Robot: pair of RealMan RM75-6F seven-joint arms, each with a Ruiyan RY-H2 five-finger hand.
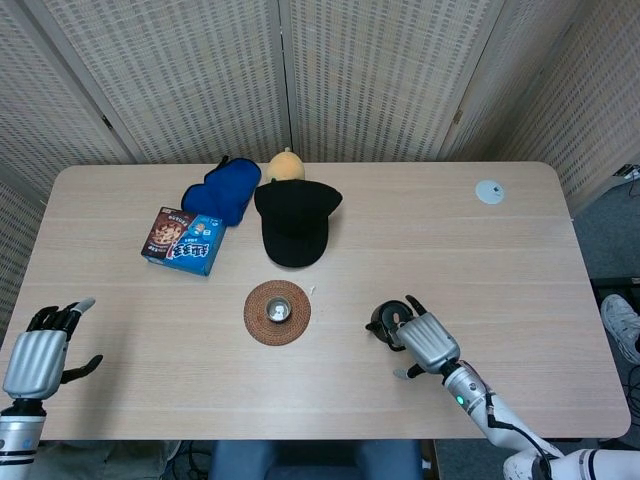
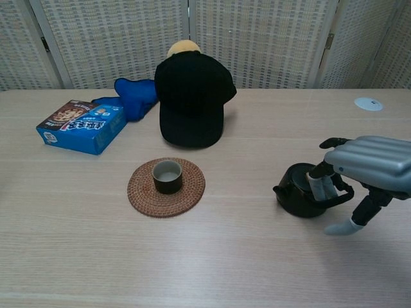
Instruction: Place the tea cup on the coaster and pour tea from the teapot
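Reaching my right hand [image 2: 366, 172] over the teapot [image 2: 302, 191] at near right of the desk [image 2: 257, 256], fingers curling onto its handle, grip unclear. Tea cup [image 2: 167, 176] is sitting on coaster [image 2: 192, 186]. Left hand [image 1: 38, 358] is resting spread.

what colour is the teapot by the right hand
Black, glossy; the teapot shows best in the chest view, partly behind the right hand.

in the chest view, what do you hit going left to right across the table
snack box → blue cloth → tea cup on the coaster → teapot → right hand → white disc
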